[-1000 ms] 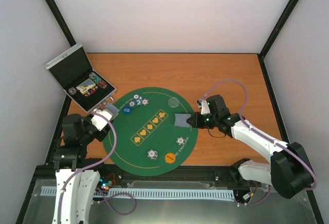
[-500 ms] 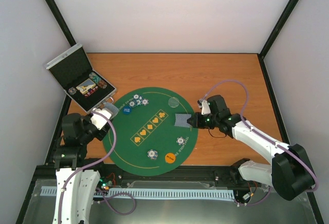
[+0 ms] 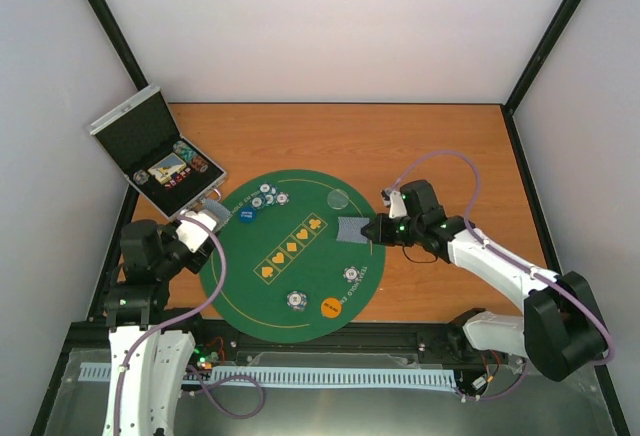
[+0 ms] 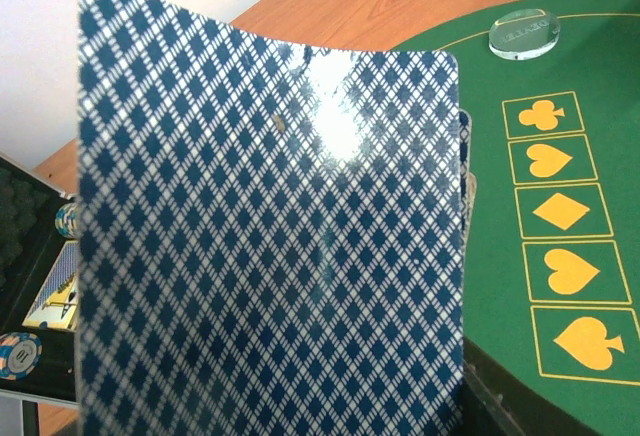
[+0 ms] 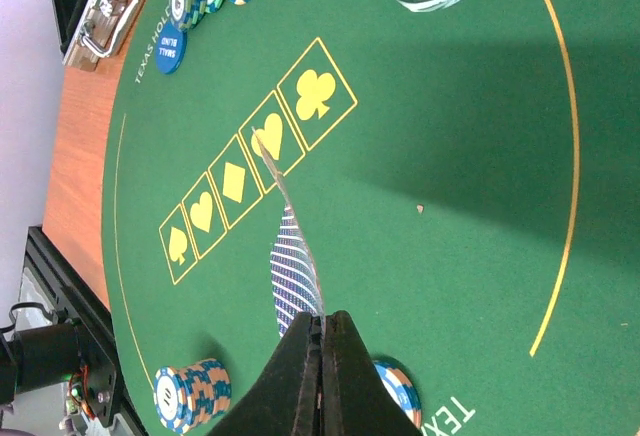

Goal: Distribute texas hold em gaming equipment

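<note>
Few chips (image 3: pixel 186 152) sit inside the open case (image 3: pixel 133 136) — lid raised

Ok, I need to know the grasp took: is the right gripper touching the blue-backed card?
Touching. The right wrist view shows the right gripper shut, with the blue-backed card pinched edge-on between its jaws, over the green mat.
</note>
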Available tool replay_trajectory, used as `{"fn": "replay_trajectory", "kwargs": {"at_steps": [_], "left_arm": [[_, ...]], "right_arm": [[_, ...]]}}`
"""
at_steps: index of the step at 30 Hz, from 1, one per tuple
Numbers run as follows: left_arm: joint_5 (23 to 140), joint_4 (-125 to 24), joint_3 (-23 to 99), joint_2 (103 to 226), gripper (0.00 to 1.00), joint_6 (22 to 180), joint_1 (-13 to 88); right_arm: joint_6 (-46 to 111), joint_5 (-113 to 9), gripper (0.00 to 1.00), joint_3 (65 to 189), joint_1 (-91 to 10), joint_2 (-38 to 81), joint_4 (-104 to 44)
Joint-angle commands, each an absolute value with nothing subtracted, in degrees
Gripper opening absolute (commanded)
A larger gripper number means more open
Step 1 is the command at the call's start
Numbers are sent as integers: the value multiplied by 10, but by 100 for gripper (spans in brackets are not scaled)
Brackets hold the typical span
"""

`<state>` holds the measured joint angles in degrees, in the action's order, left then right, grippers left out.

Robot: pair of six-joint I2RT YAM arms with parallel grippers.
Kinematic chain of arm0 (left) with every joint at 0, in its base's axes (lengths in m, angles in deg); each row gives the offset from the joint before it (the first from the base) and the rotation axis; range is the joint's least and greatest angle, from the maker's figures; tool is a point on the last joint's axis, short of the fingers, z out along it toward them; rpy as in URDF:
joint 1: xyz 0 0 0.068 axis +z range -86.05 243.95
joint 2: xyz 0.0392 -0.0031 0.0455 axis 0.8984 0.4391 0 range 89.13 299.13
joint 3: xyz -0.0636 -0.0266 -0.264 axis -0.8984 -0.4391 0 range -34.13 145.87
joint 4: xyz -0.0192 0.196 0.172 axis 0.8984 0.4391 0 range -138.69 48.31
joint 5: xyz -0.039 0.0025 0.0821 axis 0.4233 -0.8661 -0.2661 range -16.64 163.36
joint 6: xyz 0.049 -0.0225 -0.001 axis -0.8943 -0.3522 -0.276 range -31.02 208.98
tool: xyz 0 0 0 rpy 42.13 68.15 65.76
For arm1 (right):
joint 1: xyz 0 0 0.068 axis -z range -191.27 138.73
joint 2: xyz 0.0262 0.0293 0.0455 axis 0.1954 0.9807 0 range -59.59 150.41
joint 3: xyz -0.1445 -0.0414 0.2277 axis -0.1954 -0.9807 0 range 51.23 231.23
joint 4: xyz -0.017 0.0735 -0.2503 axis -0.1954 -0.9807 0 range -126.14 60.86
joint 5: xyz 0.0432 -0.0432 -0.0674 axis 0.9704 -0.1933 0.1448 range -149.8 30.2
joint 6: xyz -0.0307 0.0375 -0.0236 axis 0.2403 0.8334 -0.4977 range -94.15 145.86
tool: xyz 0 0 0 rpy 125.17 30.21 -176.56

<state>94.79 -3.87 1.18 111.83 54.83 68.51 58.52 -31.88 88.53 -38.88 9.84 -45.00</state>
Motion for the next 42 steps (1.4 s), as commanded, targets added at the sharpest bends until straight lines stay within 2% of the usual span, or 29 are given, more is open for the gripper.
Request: {"fn": "replay_trajectory", "kwargs": {"at_steps": [1,26,35,42], "left_arm": [[954,-45,32,1119,49,552,694],[952,-51,11,1106,49,547,694],[1000,-45,66,1212,47,542,694],[1012,-83,49,1226,47,561,694]], "right_arm": [[601,-321,3,897,-386,104,-418],[616,-328,3,887,-386,106,-425],[631,-310,3,861,-387,120,-392],[641,-306,3,833,-387,136,-358]]}}
